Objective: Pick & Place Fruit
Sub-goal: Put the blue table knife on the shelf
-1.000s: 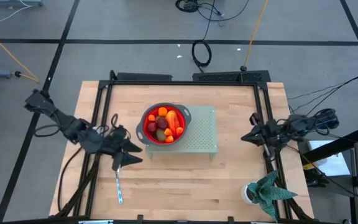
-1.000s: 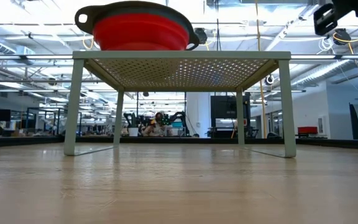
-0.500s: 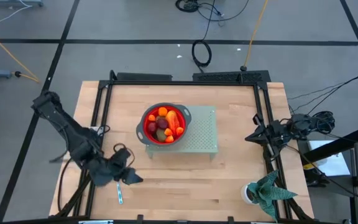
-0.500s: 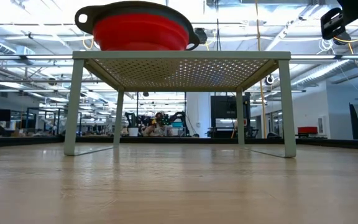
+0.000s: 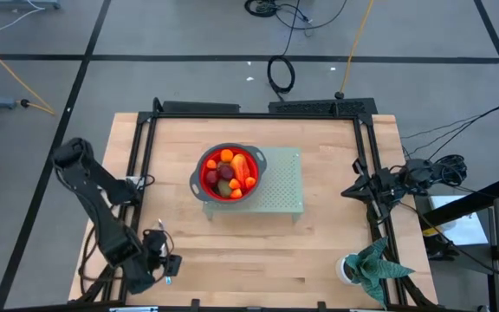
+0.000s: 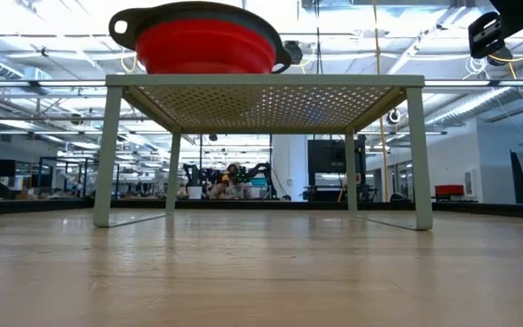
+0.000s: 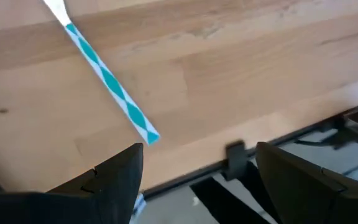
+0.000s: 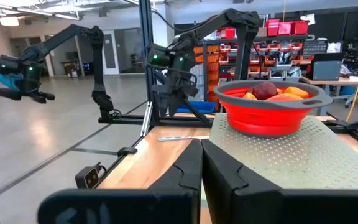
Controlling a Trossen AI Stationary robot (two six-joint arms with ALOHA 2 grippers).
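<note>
Your two arms are dark, almost black, built from slim tubes joined by rounded, bulky joints. The left arm (image 5: 93,195) ends in a blocky wrist with a small white patch beside it. Its fingers (image 7: 120,177) are matte black, broad wedges with moulded ridges. The right arm (image 5: 397,180) trails looped black cables off its rear. Its fingers (image 8: 185,171) are thick black angular blocks with notched inner edges.

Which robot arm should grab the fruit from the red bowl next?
Probably the right gripper: it waits level with the red bowl of fruit, while the left gripper sits farther off, at the table's near edge.
</note>
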